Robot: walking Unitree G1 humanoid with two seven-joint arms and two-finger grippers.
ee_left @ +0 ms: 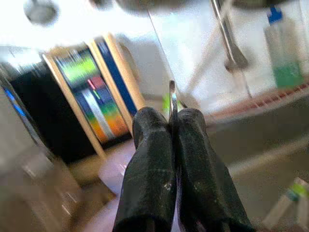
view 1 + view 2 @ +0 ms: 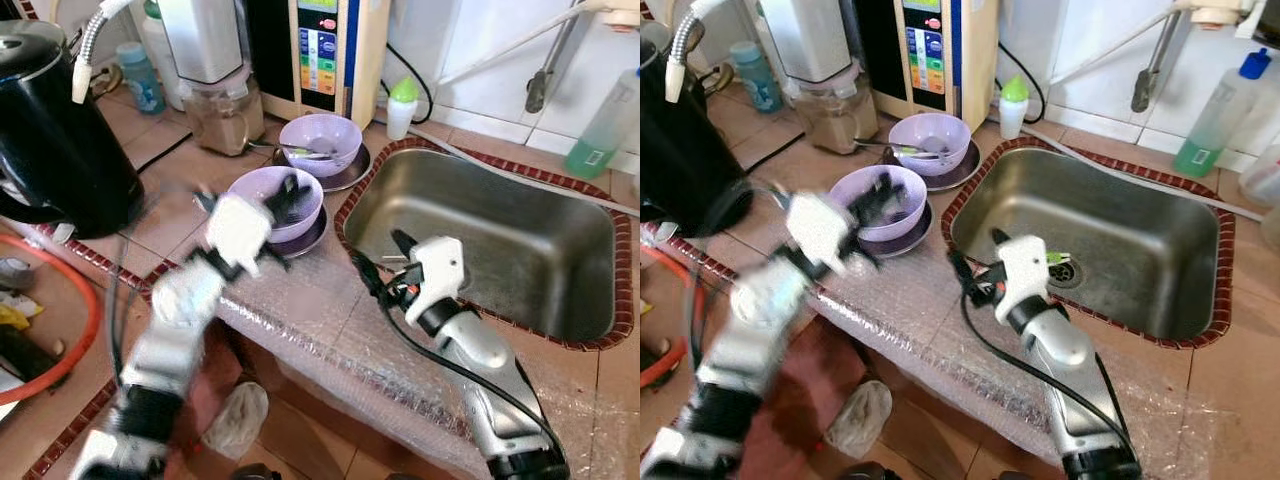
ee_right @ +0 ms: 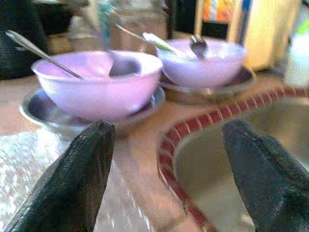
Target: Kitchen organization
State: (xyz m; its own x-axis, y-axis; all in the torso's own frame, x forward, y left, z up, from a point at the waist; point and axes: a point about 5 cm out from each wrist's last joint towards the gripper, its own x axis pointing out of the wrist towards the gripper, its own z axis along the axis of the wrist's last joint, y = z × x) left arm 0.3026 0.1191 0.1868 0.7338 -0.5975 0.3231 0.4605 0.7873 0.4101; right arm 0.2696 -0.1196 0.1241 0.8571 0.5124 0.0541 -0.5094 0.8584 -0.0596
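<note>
1. Right gripper [image 2: 385, 262] sits low at the counter edge by the sink [image 2: 480, 245], fingers spread wide, nothing between them.
2. Ahead of its fingers: near purple bowl [image 3: 99, 82] on a steel saucer [image 3: 43, 113], spoon handle [image 3: 41, 53] leaning out of it.
3. Far purple bowl [image 3: 207, 60] sits just beyond, also on a saucer, utensils inside.
4. Left gripper [image 2: 285, 195] is blurred, over the near bowl's rim.
5. Its fingers [image 1: 149, 179] are pressed together on a thin metal utensil [image 1: 172, 99].
6. Black kettle [image 2: 50, 140] stands well to the left gripper's left.
</note>
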